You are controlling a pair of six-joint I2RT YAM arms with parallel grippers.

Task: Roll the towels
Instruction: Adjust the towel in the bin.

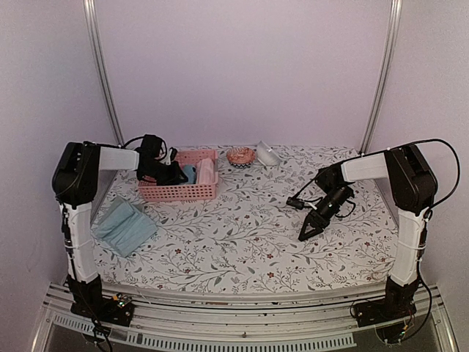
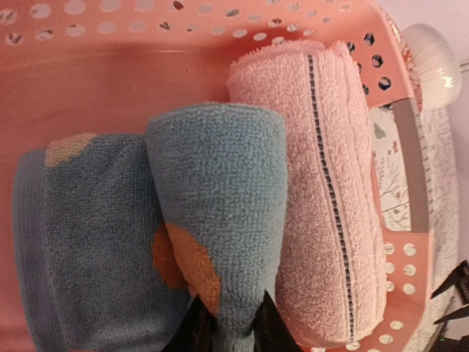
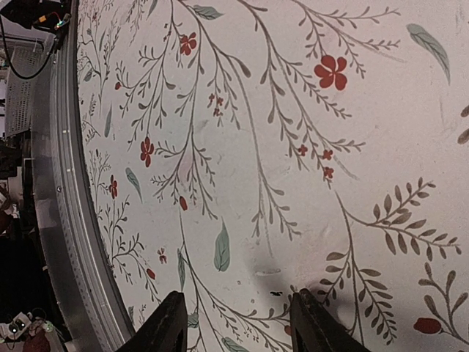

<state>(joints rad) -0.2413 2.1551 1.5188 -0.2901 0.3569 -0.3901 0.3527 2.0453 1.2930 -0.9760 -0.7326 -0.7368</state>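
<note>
Your left gripper (image 2: 233, 317) clamps the blue orange-spotted towel roll (image 2: 212, 191) inside the pink basket (image 2: 110, 66); the pink towel roll (image 2: 326, 183) touches it, beside your fingers. The cloth is likely soft and light, so pinch mid-roll. Your right gripper (image 3: 234, 323) is spread and empty.

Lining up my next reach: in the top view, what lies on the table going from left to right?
pale teal towel → pink basket → small orange round dish → white object → right gripper
</note>
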